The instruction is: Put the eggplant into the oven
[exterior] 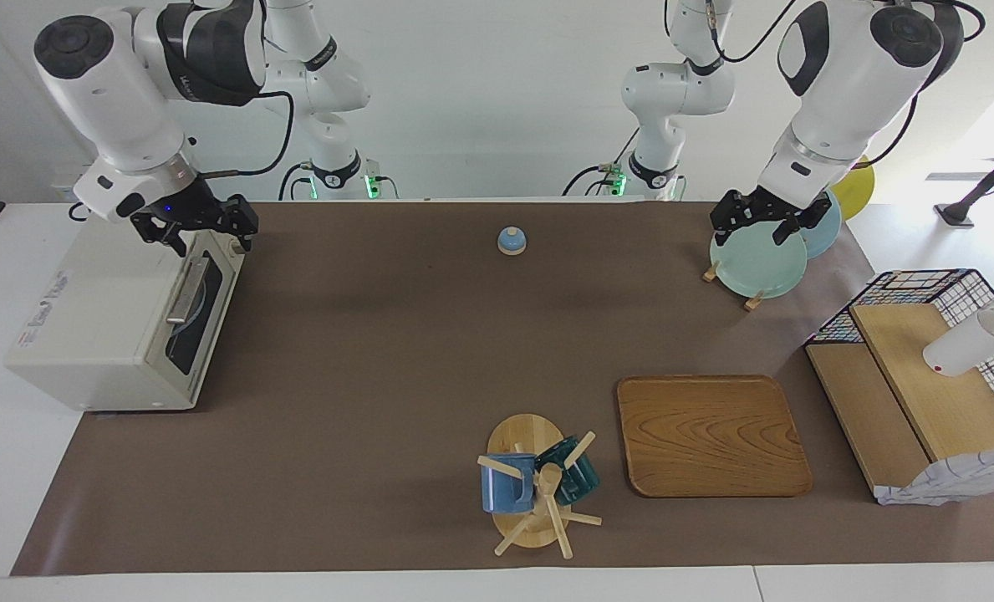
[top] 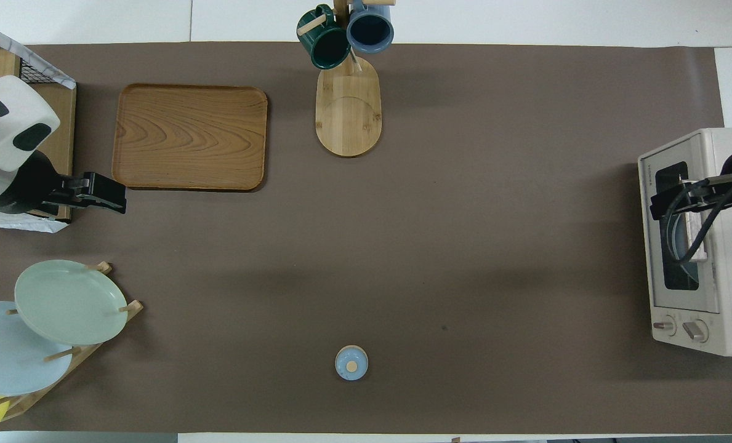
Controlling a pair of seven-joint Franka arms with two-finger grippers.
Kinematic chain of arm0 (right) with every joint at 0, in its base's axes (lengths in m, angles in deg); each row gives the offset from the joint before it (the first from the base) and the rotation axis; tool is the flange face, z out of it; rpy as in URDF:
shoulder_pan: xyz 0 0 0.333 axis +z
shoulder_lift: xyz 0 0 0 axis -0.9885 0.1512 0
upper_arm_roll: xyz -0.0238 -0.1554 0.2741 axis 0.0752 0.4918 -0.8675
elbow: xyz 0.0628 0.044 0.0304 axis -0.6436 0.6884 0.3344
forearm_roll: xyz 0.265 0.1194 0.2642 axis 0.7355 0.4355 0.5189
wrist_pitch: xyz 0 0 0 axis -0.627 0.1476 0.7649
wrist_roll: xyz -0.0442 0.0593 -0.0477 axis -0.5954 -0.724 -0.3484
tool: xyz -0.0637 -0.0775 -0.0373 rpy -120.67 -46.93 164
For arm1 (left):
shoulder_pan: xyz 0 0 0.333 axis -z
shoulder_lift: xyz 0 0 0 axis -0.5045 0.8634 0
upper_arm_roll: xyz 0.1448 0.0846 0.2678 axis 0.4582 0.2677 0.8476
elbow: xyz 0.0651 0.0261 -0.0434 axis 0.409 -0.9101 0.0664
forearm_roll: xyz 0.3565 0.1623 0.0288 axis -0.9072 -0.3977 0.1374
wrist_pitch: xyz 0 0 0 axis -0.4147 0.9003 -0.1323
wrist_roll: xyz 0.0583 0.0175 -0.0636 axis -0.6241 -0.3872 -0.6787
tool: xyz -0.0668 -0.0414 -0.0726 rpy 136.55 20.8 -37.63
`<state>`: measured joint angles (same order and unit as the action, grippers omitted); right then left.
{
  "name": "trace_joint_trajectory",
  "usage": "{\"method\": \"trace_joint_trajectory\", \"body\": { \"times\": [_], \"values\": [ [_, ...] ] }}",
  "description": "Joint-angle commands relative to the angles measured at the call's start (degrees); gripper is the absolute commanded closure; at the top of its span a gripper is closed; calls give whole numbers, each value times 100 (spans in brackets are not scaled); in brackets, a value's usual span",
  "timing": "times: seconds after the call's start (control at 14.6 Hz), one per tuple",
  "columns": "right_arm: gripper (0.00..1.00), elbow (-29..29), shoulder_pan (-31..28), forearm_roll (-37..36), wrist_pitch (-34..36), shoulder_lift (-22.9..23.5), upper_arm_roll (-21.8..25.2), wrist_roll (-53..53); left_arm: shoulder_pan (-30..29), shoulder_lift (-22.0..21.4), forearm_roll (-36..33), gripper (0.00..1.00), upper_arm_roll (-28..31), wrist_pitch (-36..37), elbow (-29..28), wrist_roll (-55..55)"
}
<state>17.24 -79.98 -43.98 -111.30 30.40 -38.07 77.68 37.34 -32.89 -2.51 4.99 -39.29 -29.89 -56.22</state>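
Cream-white and boxy, the oven [exterior: 95, 334] sits right under the right gripper [exterior: 206, 232], its dark glass door [exterior: 202, 313] shut and the metal handle [exterior: 184, 293] just below the fingers. That gripper hangs over the oven's top front edge with its jaws spread and nothing between them. No eggplant shows in either view. By my reading it is already inside, though the glass gives only a pale curved shape and I cannot confirm it. If so, what remains is a clean retreat. The gripper should go straight up first, with the jaws kept wide so no finger catches the handle or nudges the door ajar, and swing toward the table's middle only once it is well above the oven. Toward the other end, the left gripper [exterior: 762, 219] waits between the wooden tray and the green plate [exterior: 756, 267], jaws apart and empty.
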Motion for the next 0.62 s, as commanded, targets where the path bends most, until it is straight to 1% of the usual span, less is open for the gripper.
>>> {"method": "trace_joint_trajectory", "body": {
  "times": [0.0, 0.41, 0.55],
  "values": [
    [0, -297, 0, 133, 230, 181, 40, 259, -89, -3, 34, 0, -53, 82, 59, 50],
    [0, -244, 9, 178, 160, 110, 31, 260, -89, -3, 34, 0, -53, 82, 59, 50],
    [0, -244, -79, 195, 151, 93, 31, 251, -81, -12, 34, 0, -53, 73, 59, 50]
  ]
}}
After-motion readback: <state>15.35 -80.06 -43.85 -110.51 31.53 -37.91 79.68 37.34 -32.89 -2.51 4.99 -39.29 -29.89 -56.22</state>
